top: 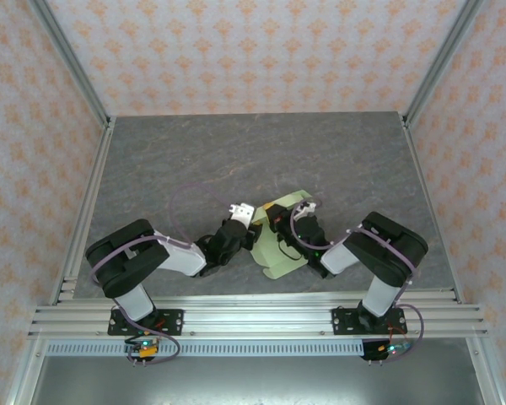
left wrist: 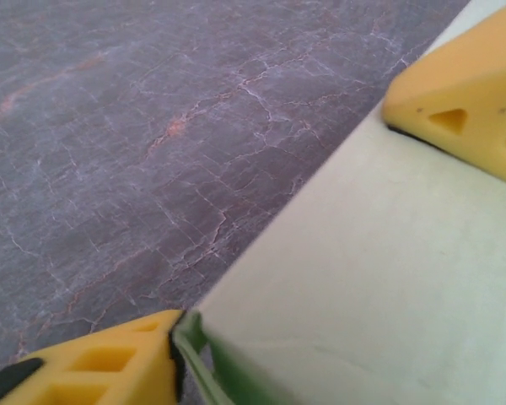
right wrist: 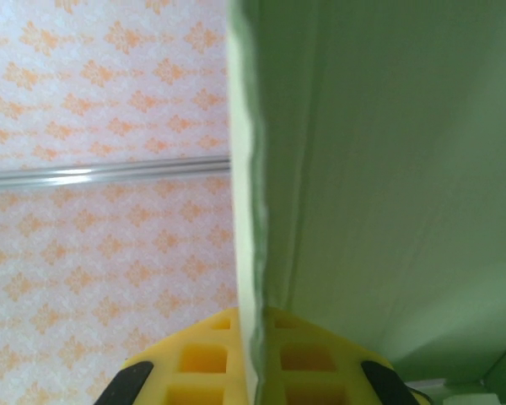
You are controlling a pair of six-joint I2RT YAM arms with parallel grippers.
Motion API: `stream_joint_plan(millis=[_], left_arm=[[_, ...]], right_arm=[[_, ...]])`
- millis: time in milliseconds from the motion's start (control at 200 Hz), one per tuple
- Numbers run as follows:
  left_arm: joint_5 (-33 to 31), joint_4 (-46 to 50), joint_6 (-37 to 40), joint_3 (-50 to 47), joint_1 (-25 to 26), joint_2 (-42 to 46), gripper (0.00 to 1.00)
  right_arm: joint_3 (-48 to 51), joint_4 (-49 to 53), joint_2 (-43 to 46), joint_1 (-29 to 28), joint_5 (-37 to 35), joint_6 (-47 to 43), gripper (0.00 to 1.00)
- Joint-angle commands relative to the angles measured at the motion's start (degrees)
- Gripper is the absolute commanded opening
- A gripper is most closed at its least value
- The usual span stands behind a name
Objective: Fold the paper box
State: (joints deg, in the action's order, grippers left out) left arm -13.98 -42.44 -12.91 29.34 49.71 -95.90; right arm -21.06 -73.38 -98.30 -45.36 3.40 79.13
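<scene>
Top view first. The paper box [top: 278,257] sits on the grey table [top: 194,160] just beyond the mounting rail [top: 253,314]. It is a little right of the rail's middle, and both arms reach in from the rail towards it. It is a pale yellow-green card, partly folded, with a scalloped flap showing on the side nearest the rail. The left gripper [top: 243,213] is at the card's left edge, further from the rail than the card's near corner. The right gripper [top: 278,221] is just beside it, over the card itself. From up here we cannot make out how either pair of jaws stands.

Over to the left wrist. The left gripper [left wrist: 287,224] has its jaws partly apart, with a panel of the paper box [left wrist: 371,278] between them. One yellow finger [left wrist: 93,371] meets the card's folded edge, and the other finger [left wrist: 472,93] lies on the card's face. We cannot tell whether they are pressing it. The veined table [left wrist: 110,126] runs alongside.

Now the right wrist. The right gripper [right wrist: 255,325] is closed down tight, and a thin wall of the paper box [right wrist: 388,169] is pinched between its yellow fingers [right wrist: 202,354]. The card rises edge-on from the pinch, with its green inner face to the right. The patterned wall [right wrist: 93,253] is behind it.
</scene>
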Motion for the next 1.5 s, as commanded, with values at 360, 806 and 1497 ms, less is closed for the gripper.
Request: stream_joint_plan(millis=[360, 806, 1497], left_arm=[[-10.0, -2.0, 0.7, 0.7, 0.8, -1.1, 0.2], [2.2, -7.4, 14.5, 2.3, -0.6, -3.5, 0.13], [19.6, -8.6, 19.6, 5.0, -7.9, -6.8, 0.15]], right_arm=[[4.2, 15.2, 9.2, -2.1, -3.4, -2.0, 0.43], [-13.8, 91.8, 50.9, 1.8, -5.9, -38.9, 0.76], [-45.8, 105.6, 4.2, 20.1, 40.4, -72.9, 0.78]])
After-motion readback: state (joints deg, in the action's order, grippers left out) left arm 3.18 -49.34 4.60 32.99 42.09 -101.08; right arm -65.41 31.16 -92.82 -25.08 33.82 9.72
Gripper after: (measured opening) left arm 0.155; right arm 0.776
